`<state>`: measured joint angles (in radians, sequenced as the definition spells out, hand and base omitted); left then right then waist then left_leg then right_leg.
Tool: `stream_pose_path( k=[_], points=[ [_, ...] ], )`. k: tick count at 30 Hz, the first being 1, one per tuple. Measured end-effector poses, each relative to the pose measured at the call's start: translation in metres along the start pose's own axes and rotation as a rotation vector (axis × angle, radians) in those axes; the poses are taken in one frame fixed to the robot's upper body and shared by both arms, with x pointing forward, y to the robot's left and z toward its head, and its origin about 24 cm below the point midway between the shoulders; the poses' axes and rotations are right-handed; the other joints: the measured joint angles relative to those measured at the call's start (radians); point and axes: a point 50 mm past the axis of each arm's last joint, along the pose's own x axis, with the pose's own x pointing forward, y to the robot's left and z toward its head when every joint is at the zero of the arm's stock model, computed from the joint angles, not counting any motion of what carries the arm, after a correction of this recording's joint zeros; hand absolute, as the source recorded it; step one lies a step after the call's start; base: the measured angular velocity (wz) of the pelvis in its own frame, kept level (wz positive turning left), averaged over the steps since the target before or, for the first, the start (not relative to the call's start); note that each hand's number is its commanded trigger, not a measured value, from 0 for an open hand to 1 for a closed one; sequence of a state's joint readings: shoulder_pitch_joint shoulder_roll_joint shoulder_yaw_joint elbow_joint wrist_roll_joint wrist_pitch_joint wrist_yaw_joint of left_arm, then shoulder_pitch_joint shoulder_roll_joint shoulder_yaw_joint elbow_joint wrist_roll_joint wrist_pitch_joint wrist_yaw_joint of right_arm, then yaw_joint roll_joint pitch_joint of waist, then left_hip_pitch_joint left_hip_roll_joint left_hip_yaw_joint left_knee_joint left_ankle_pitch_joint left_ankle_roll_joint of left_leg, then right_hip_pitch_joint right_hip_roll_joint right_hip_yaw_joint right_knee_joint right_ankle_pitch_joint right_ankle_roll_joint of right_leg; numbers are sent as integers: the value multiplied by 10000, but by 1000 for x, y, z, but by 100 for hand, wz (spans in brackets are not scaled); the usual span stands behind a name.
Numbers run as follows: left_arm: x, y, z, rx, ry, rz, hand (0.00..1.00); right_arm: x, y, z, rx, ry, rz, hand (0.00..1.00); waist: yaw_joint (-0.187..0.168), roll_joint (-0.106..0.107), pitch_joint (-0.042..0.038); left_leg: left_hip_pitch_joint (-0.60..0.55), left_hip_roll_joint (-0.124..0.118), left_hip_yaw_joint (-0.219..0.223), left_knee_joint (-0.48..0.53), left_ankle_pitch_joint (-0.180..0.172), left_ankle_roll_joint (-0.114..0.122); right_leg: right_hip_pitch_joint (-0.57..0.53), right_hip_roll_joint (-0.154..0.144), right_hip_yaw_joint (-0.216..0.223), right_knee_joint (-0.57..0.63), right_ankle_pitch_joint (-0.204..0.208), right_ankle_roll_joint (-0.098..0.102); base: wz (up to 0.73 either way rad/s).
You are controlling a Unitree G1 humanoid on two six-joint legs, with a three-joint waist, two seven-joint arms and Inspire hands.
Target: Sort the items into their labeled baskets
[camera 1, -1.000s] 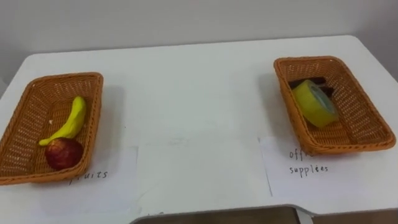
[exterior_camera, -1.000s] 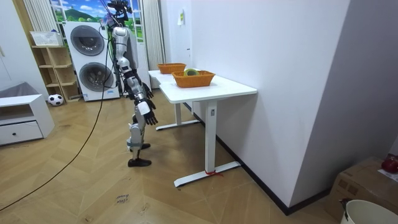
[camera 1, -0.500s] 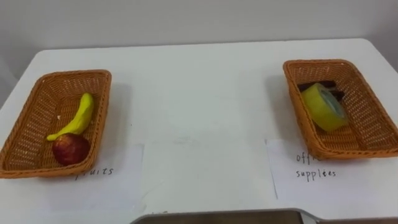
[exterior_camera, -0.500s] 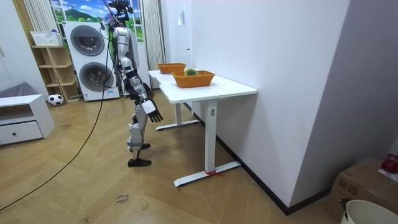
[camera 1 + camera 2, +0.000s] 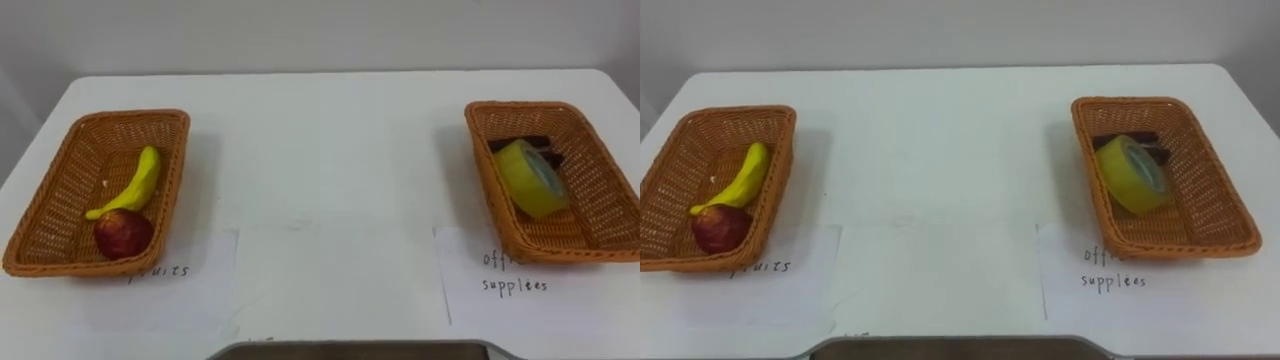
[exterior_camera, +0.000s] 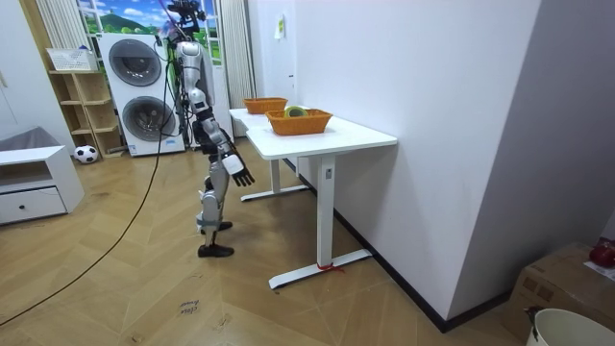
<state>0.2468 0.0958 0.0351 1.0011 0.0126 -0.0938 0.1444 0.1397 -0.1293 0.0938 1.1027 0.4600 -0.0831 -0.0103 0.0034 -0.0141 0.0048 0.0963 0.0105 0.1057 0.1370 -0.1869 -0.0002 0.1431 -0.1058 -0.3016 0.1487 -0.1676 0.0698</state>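
Observation:
A fruit basket (image 5: 40, 262) of brown wicker sits at the table's left and holds a yellow banana (image 5: 135, 184) and a red apple (image 5: 123, 233). The office supplies basket (image 5: 590, 251) at the right holds a yellow tape roll (image 5: 533, 177) with a dark object (image 5: 521, 143) behind it. In the room view I stand upright a step from the table's long side. My right hand (image 6: 238, 174) hangs low before my hip with its fingers straight, holding nothing. My left hand (image 6: 222, 146) is half hidden behind that arm.
Paper labels (image 5: 510, 275) lie in front of each basket on the white table (image 5: 320, 150). A wall rises right behind the table. In the room view, washing machines (image 6: 135, 91) and shelves stand behind me, and wooden floor lies around the table.
The eye views have shifted, so the camera moved; the baskets and their contents lie as before. In the room view my right hand has swung a little forward toward the table.

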Motion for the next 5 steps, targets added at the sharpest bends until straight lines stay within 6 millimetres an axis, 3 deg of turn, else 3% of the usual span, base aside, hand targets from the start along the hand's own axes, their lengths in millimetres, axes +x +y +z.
stream_pose_path(
  k=[5],
  points=[
    [0, 0, 0, 5, -9, 21, 0, 0, 0, -3, -14, 210, 274, 0, 17, -12, 1, -30, -1, -31, -9, 0, 0, 0, 0, -103, -18, -2, 4, 2]
  ],
)
